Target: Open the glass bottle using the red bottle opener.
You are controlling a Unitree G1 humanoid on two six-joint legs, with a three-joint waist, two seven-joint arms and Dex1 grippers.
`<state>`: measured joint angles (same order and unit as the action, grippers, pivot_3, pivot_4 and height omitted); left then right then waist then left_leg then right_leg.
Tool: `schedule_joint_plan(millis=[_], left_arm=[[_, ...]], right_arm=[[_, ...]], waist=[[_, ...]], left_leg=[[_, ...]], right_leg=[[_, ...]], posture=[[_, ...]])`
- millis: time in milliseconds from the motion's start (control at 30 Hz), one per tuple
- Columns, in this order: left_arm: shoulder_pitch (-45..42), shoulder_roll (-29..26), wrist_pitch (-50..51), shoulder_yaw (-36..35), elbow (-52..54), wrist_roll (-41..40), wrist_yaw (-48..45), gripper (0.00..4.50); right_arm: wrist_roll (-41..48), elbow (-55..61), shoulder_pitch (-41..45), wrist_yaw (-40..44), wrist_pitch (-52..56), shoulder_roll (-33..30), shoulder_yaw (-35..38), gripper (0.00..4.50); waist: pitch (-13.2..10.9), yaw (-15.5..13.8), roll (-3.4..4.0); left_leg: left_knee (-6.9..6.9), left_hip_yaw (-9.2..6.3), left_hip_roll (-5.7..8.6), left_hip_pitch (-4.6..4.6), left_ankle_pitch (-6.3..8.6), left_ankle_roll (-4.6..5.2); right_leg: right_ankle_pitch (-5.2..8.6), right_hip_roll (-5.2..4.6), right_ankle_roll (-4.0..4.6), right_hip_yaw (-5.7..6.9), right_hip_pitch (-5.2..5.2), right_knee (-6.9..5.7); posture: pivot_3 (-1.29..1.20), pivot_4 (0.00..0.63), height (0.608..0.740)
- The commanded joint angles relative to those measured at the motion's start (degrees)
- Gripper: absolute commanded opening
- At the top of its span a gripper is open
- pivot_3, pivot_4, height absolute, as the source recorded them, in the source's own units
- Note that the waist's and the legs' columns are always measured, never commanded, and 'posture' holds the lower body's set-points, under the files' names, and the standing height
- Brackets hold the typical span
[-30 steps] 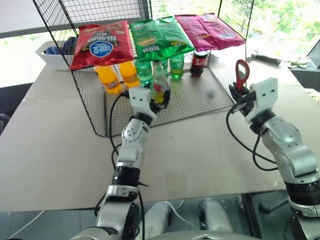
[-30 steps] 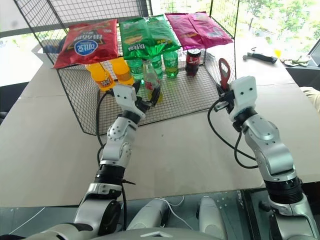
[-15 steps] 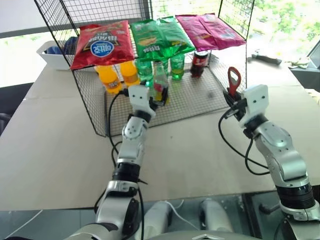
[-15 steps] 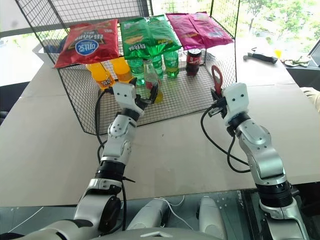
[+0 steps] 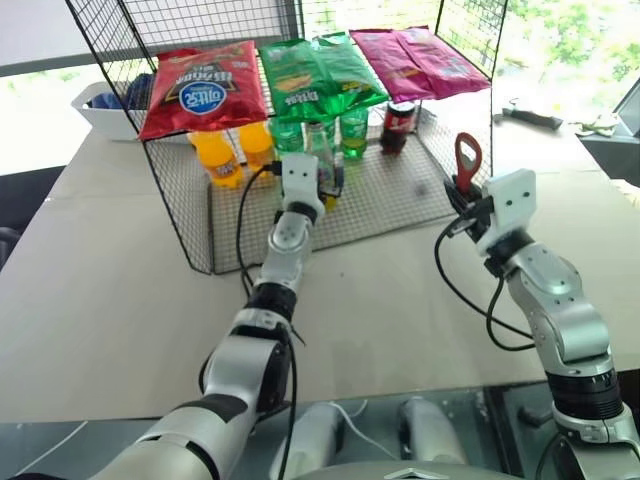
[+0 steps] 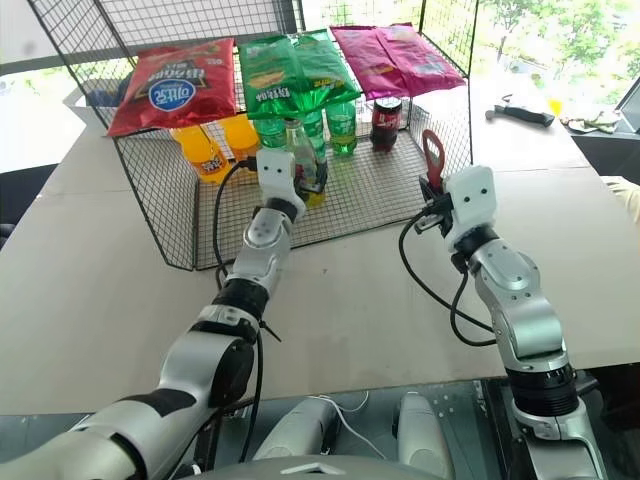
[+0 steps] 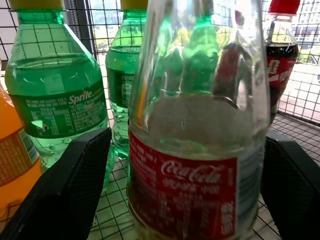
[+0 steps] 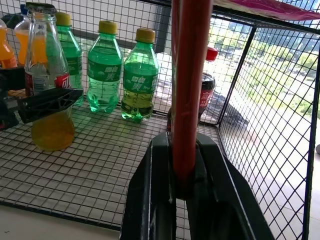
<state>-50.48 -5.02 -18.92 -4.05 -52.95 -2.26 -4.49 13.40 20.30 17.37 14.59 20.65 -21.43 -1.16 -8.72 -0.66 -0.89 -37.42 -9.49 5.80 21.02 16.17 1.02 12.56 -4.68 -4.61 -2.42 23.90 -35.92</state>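
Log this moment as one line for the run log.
left pincer: open, fingers either side of glass bottle | right pincer: shut on red bottle opener, upright | cap: on | bottle on wire rack

Mock shop: wire snack rack (image 5: 180,190) (tabletop)

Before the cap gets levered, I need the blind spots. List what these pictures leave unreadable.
- Glass bottle cap: cut off by the left wrist view's top edge; too small in the head views.
- Contact of the left gripper with the glass: jaws flank the bottle, touching unclear.
- Red bottle opener head: cut off by the right wrist view's top edge.
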Motion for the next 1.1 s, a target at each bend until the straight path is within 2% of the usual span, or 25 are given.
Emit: schedule_joint_plan(millis=[33, 100, 133, 200, 233, 267, 467, 567, 633, 833, 900, 1000, 1100], left_arm=[[-3.94, 0.09, -2.50, -0.83, -5.00, -0.04, -0.34, 4.30], [-4.95, 0.33, -2.84, -0.81, -7.18, -0.10, -1.27, 4.30], [-5.25, 0.50, -3.28, -0.84, -7.83, -0.23, -1.91, 4.09], [-5.61, 0.53, -4.22, -0.68, -8.56, -0.05, -2.63, 3.56], [-5.62, 0.43, -4.62, -0.58, -8.73, 0.21, -2.54, 3.02], [-5.65, 0.33, -4.94, -0.48, -8.88, 0.45, -2.47, 2.82], [-1.00, 0.12, -6.43, 1.09, -4.28, 0.55, -7.80, 2.85], [4.65, 0.40, -5.14, 2.07, 3.78, -1.60, -14.35, 2.85], [9.73, 0.26, -0.92, 3.39, 13.02, -4.18, -19.39, 2.85], [27.50, -6.64, 20.82, 11.33, 48.06, -12.27, -32.84, 2.85], [32.17, -9.47, 27.13, 12.53, 56.72, -15.14, -35.06, 2.85], [36.23, -12.55, 33.08, 13.77, 64.21, -17.47, -36.96, 2.85], [37.55, -13.32, 34.11, 14.89, 65.70, -16.63, -37.07, 2.85]], right_arm=[[0.75, 3.09, 0.73, -0.97, 0.28, 1.70, 2.06, 0.00], [1.00, 3.25, 1.36, -1.26, 0.71, 2.64, 2.25, 0.00], [0.91, 3.28, 1.57, -1.25, 0.80, 2.88, 2.21, 0.00], [0.69, 3.46, 1.61, -1.19, 0.93, 3.15, 2.17, 0.00], [0.60, 3.60, 1.48, -1.14, 1.01, 3.18, 2.15, 0.00], [0.51, 3.72, 1.39, -1.04, 1.08, 3.14, 2.15, 0.00], [0.23, 4.91, 0.63, 0.84, 1.71, 1.48, 2.27, 0.00], [0.48, 4.76, 1.04, 1.59, 2.10, 0.62, 2.93, 0.00], [0.72, 4.43, 1.64, 2.07, 2.40, 0.11, 3.47, 0.00], [0.60, 3.39, 3.01, 2.91, 2.50, -0.24, 3.60, 0.00], [0.47, 3.05, 3.31, 2.87, 2.39, 0.11, 3.34, 0.00], [0.20, 2.35, 3.76, 2.82, 1.99, 0.86, 2.70, 0.00], [-0.20, 1.60, 4.29, 2.84, 1.41, 1.57, 2.37, 0.00]], waist=[[0.00, 0.01, 0.00], [0.00, 0.04, 0.00], [0.00, 0.09, 0.00], [0.00, 0.13, 0.00], [0.00, 0.12, 0.00], [0.00, 0.10, 0.00], [0.01, 0.29, 0.01], [0.01, 0.58, 0.02], [0.02, 0.66, 0.03], [0.06, 1.78, 0.11], [0.07, 1.79, 0.13], [0.08, 1.59, 0.16], [0.09, 1.12, 0.16]], left_leg=[[0.00, 0.00, 0.00, 0.01, 0.00, 0.00], [0.00, 0.00, 0.00, 0.02, 0.00, 0.00], [0.00, 0.00, 0.00, 0.01, 0.00, 0.00], [0.00, 0.00, 0.01, 0.01, 0.00, 0.00], [0.00, -0.01, 0.00, 0.01, 0.00, 0.00], [0.00, -0.02, 0.00, 0.01, 0.00, 0.00], [0.00, -0.02, 0.01, 0.02, 0.00, 0.00], [0.01, -0.02, 0.01, 0.02, 0.00, 0.00], [0.00, -0.04, 0.00, 0.01, 0.00, 0.00], [0.03, 0.03, -0.07, -0.03, 0.00, 0.01], [0.03, 0.08, -0.13, -0.11, 0.00, 0.00], [0.02, 0.16, -0.17, -0.17, 0.00, 0.00], [0.01, 0.19, -0.12, -0.20, 0.00, 0.00]], right_leg=[[0.00, 0.00, 0.00, 0.00, 0.01, 0.00], [0.00, 0.00, 0.00, 0.00, 0.01, 0.00], [0.00, 0.00, 0.00, 0.00, 0.01, 0.00], [0.00, 0.00, 0.00, 0.00, 0.02, -0.01], [0.00, 0.00, 0.00, 0.00, 0.02, -0.02], [0.00, 0.00, 0.00, 0.01, 0.02, -0.03], [0.00, -0.01, 0.00, 0.02, 0.02, -0.02], [0.00, -0.02, 0.00, 0.00, 0.02, -0.02], [0.00, -0.02, 0.00, 0.01, 0.01, -0.03], [0.00, 0.00, 0.01, -0.10, 0.02, -0.09], [0.00, 0.07, 0.01, -0.14, 0.00, -0.13], [0.00, 0.10, 0.02, -0.20, 0.01, -0.23], [0.00, 0.07, 0.02, -0.20, -0.02, -0.26]], posture=[[0.00, 0.150, 0.740], [0.00, 0.150, 0.740], [0.00, 0.150, 0.740], [0.00, 0.150, 0.740], [0.00, 0.150, 0.740], [0.00, 0.150, 0.740], [0.00, 0.150, 0.740], [0.00, 0.150, 0.740], [0.00, 0.150, 0.740], [0.00, 0.150, 0.740], [0.00, 0.150, 0.740], [0.00, 0.150, 0.740], [0.00, 0.150, 0.740]])
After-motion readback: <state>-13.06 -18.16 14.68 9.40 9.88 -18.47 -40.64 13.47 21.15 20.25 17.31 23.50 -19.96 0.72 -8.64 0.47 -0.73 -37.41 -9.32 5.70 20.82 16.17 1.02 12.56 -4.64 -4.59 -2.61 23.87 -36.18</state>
